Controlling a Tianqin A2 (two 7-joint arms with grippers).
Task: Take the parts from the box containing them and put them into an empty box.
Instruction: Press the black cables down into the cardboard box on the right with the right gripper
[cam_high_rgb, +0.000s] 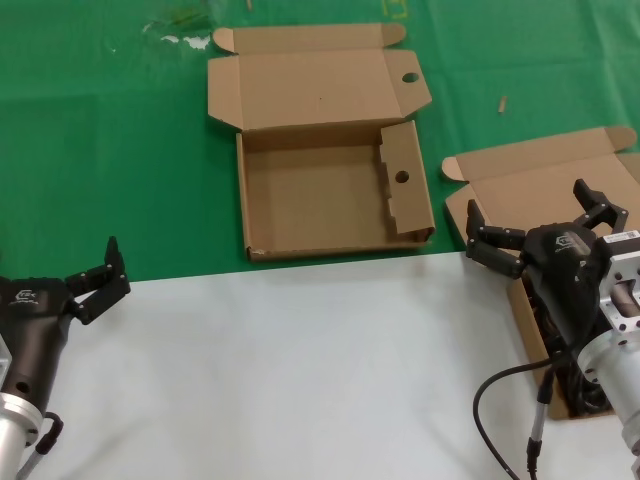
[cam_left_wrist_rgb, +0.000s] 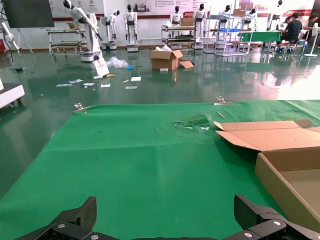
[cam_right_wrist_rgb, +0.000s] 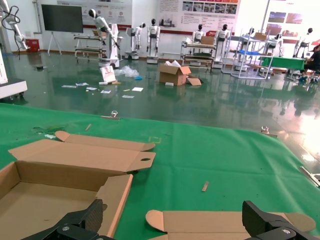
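**Head view: both arms low, cables mostly hidden behind the right one**

Head view puts the empty box at the middle of the green cloth, lid thrown back, one round hole in its lid tab and another in its inner side flap. Nothing lies inside it.

Off to the right sits the box containing them, its plain lid open toward the far side. The right arm covers most of its tray and the picture's edge cuts off the rest. Of the parts, only a dark tangle shows beside the wrist, down in the tray; how many bundles there are I can't make out.

The right gripper hangs over that box with its fingers spread wide and nothing between them. The left gripper waits at the near left, over the edge of the white sheet, fingers likewise apart and empty.

A small tan scrap lies on the cloth beyond the two boxes.
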